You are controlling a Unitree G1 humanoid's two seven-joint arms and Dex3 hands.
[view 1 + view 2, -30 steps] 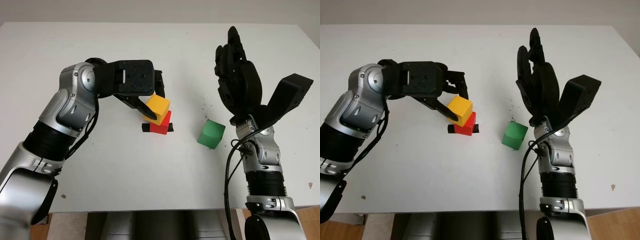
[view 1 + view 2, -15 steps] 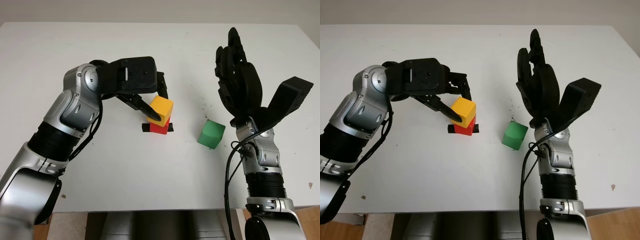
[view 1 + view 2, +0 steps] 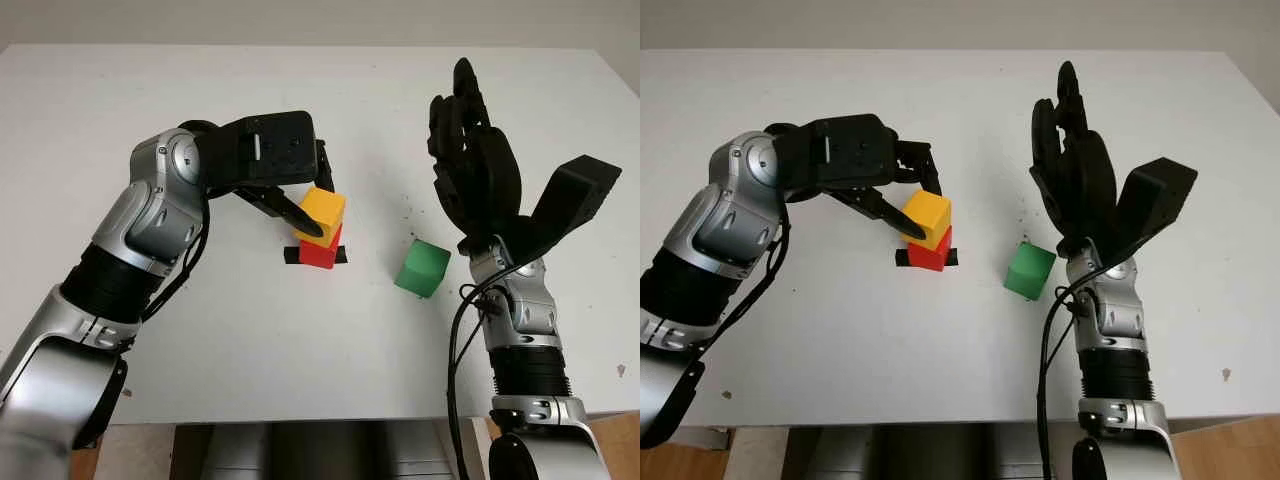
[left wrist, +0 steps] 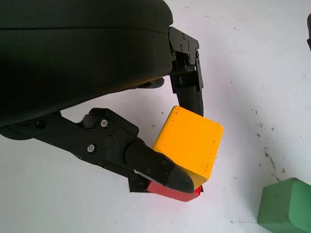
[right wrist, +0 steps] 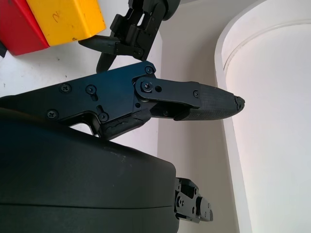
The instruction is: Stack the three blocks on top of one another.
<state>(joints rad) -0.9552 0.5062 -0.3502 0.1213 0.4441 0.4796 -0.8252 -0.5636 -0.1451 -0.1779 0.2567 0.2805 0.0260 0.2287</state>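
My left hand is shut on the yellow block, which sits tilted on top of the red block near the table's middle. The wrist view shows the yellow block between two black fingers, with the red block just beneath it. The green block stands alone on the table to the right of the pair. Raised above the table right of the green block, my right hand is open and holds nothing.
A strip of black tape lies on the white table under the red block. Small dark specks dot the surface near the green block. The table's far edge meets a pale wall.
My left hand has barely moved and still holds the yellow block over the red block. The right hand and green block have stayed put.
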